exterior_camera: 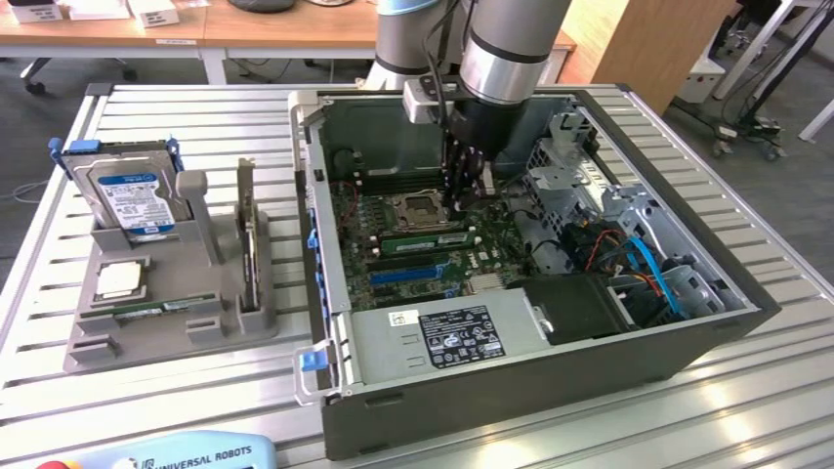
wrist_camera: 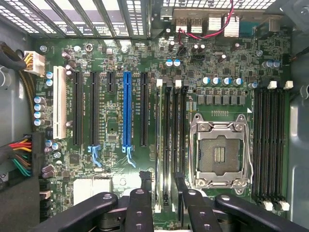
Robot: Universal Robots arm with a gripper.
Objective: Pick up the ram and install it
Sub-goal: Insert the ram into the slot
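Observation:
A ram, a thin green stick seen edge-on, stands in a memory slot next to the processor socket. In the exterior view the same ram shows as a green strip on the motherboard. My gripper is low inside the open computer case, directly over one end of that stick. Its black fingers stand on either side of the stick with gaps showing, so it is open. From the exterior view the gripper hangs straight down over the board. A second ram lies in the grey holder at the exterior view's left.
The holder also carries a blue-labelled hard drive and a silver processor chip. Inside the case are a blue expansion slot, empty memory slots, a power supply and a drive cage with cables. A teach pendant lies at the table's front.

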